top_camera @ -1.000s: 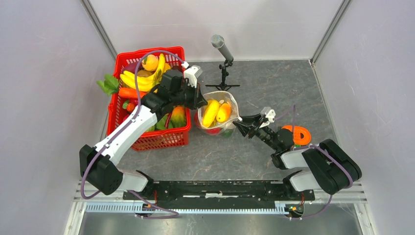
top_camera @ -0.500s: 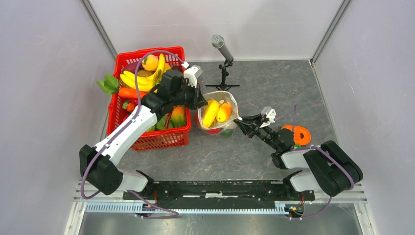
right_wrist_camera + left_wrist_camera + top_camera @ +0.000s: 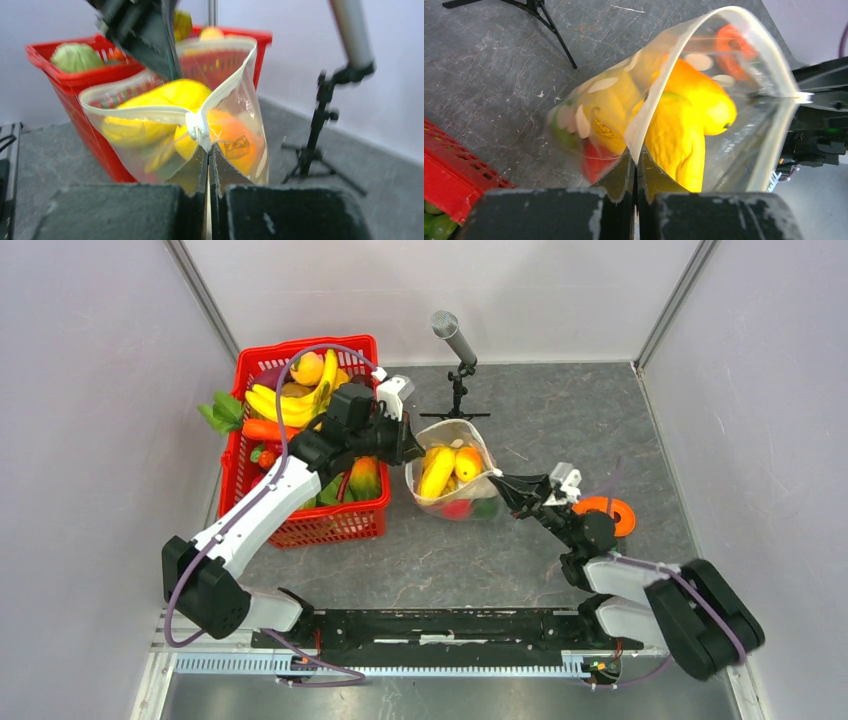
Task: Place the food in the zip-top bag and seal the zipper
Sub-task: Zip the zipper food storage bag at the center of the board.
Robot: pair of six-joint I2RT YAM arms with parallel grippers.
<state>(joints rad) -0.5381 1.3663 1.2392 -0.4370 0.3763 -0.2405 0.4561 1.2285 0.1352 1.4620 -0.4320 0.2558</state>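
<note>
Top external: zip-top bag (image 3: 452, 478) mouth-up, zipper (image 3: 150, 114) running left-right, left tool (image 3: 408, 446), right tool (image 3: 498, 481) clamped on ends.

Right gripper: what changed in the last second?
The right gripper closed from open onto the zip-top bag at its mouth edge, by the slider end of the zipper, and drew that corner upward. The left gripper stayed shut on the opposite end of the mouth. The red basket and microphone stand did not move.
</note>
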